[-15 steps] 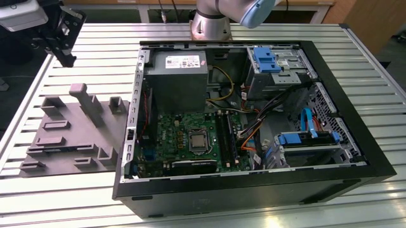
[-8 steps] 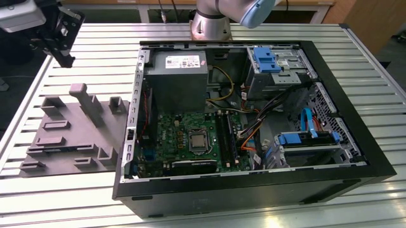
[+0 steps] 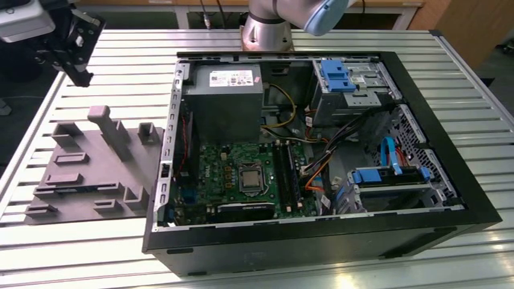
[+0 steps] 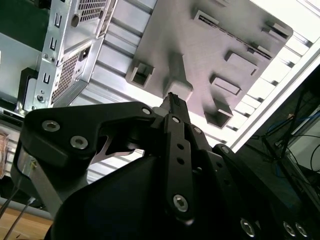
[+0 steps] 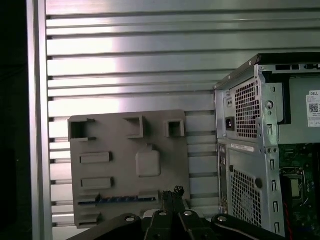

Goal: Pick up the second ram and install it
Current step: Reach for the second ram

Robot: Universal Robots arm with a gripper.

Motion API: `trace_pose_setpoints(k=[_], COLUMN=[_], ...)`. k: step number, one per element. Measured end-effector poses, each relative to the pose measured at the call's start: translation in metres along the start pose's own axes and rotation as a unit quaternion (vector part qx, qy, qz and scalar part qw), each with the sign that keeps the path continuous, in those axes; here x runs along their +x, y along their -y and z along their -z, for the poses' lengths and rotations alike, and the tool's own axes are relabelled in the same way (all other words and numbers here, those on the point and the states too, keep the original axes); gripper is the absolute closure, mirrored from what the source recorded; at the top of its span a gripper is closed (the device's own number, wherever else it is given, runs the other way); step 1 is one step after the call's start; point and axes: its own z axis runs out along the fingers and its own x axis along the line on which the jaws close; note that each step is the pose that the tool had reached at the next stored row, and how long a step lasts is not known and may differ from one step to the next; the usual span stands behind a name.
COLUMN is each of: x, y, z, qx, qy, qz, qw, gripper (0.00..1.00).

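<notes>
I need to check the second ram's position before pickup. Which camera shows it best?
The first wrist view: from above, the second ram lies lengthwise in the grey holder. The second wrist view shows it as a thin dark line; in the exterior view I cannot make it out.

Pincer (image 3: 80,77) hangs above the grey tray (image 3: 96,180), well clear of it, tips pointing down. Fingers (image 4: 173,102) drawn together with nothing between them, as both wrist views show. Wrist held high. Arm base (image 3: 266,30) stands well apart from the tray, toward the exterior view's right.
</notes>
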Motion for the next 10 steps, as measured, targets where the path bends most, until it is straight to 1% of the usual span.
trace_pose_setpoints(k=[10], x=[0.0025], y=[0.0025], z=[0.0], qx=[0.0], qy=[0.0], qz=[0.0], qw=[1.0], gripper=[0.89])
